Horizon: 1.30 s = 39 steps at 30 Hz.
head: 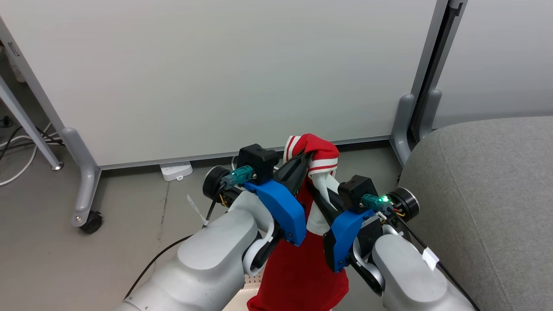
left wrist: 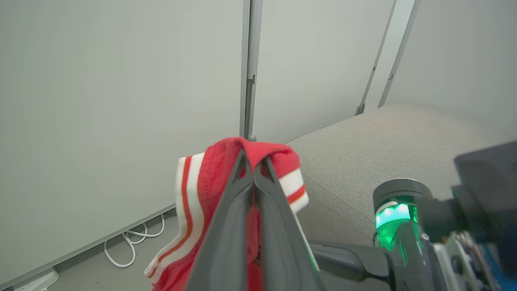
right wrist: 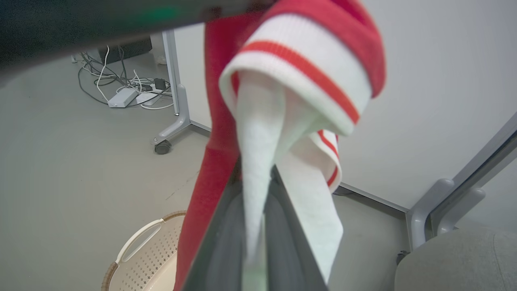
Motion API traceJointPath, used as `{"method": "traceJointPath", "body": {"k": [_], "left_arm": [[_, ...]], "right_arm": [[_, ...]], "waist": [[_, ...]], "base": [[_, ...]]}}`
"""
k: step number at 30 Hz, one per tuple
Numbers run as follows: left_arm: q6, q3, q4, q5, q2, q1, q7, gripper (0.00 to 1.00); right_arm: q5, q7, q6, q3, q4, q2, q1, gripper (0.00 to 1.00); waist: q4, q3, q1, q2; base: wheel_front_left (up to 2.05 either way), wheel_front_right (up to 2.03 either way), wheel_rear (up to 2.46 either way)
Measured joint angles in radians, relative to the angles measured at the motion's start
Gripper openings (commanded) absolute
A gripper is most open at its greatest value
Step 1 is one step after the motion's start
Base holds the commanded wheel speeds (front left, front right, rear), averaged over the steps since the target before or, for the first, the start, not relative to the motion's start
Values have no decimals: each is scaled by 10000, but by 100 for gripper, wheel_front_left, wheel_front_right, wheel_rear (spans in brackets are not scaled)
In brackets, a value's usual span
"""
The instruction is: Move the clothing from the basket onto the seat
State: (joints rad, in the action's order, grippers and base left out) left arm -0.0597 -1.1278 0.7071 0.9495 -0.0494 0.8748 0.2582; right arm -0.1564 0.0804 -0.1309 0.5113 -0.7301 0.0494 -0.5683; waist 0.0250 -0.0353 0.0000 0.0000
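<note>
A bright red garment (head: 302,268) with white stripe trim hangs in the air between my two arms, its trimmed edge bunched at the top. My left gripper (head: 305,158) is shut on the red fabric near that top fold, and its fingertips (left wrist: 242,165) pinch the cloth in the left wrist view. Just below and to the right, my right gripper (head: 314,189) is shut on the white lining (right wrist: 258,133), which drapes over its fingers. The grey seat (head: 484,194) lies to the right. The cream basket (right wrist: 147,254) stands on the floor below the garment.
White partition panels stand ahead on grey wheeled feet, with a caster (head: 91,222) at the left and another foot (head: 404,129) beside the seat. A white power strip (head: 176,170) and cables (right wrist: 121,87) lie on the grey floor.
</note>
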Motion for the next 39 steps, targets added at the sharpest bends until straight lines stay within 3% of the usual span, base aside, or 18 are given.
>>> {"method": "traceJointPath", "body": {"k": [1,2,3,4,11,24,34,39], "left_arm": [[-23,8,2,0,0,0,0,0],[-42,25,-2,-2,0,0,2,15],[-86,36,-8,-12,0,0,2,77],[-98,58,-21,-19,0,-1,4,100],[-169,1007,-708,-706,-63,-473,42,100],[113,3350,-3235,-3887,-1062,-4040,42,100],[454,5478,-3887,-5321,-1068,-6312,44,100],[807,6080,-3896,-5829,-926,-6870,44,100]], "right_arm": [[0,2,-2,2,-2,0,0,0],[0,6,-2,2,-4,0,-1,0],[2,8,-2,2,-8,0,-2,0],[6,36,-2,0,-12,0,-4,0],[77,98,-2,-59,-19,2,-13,0],[263,186,-2,-430,13,2,30,0],[337,182,0,-665,19,2,109,0],[393,182,-2,-757,31,2,149,0]], "waist": [[-2,0,0,0],[-3,0,0,0],[-5,0,0,0],[-6,0,0,0],[-5,25,0,0],[-4,121,0,0],[4,178,0,0],[34,195,1,0]], "base": [[0,0,0],[0,0,0],[0,0,0],[0,0,0],[0,0,0],[0,0,0],[0,0,0],[0,0,0]]}}
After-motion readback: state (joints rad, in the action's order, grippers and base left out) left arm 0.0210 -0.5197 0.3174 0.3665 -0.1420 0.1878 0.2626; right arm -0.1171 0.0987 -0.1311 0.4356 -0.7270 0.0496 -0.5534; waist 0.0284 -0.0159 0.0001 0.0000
